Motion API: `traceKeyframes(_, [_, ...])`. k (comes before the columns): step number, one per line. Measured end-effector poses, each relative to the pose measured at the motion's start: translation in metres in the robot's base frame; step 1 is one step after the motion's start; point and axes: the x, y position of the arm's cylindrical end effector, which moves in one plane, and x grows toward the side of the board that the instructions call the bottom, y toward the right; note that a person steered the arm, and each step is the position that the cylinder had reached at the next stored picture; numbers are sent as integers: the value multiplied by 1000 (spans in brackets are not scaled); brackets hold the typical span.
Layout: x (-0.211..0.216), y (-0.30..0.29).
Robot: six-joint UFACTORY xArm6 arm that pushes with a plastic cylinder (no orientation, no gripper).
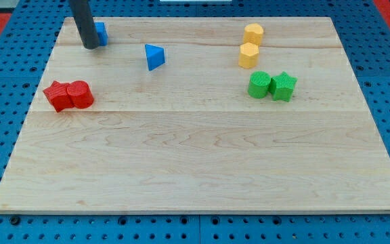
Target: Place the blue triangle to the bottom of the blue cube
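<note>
The blue triangle lies on the wooden board near the view's top, left of centre. The blue cube sits at the view's top left, partly hidden behind my rod. My tip rests on the board touching or just in front of the cube's left side. The triangle is to the right of the cube and slightly lower in the view, well apart from my tip.
Two red blocks lie together at the view's left. Two yellow blocks stand at the top right, one above the other. A green cylinder and a green star sit just below them. The board's top edge is close to the cube.
</note>
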Motion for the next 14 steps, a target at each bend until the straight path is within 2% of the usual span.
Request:
traceKeyframes(2, [0, 80])
traceKeyframes(5, [0, 103])
traceKeyframes(7, [44, 161])
traceKeyframes(8, [65, 122])
traceKeyframes(9, [41, 54])
traceKeyframes(11, [110, 68])
traceKeyframes(12, [119, 37])
traceKeyframes(13, [95, 0])
traceKeyframes(14, [61, -3])
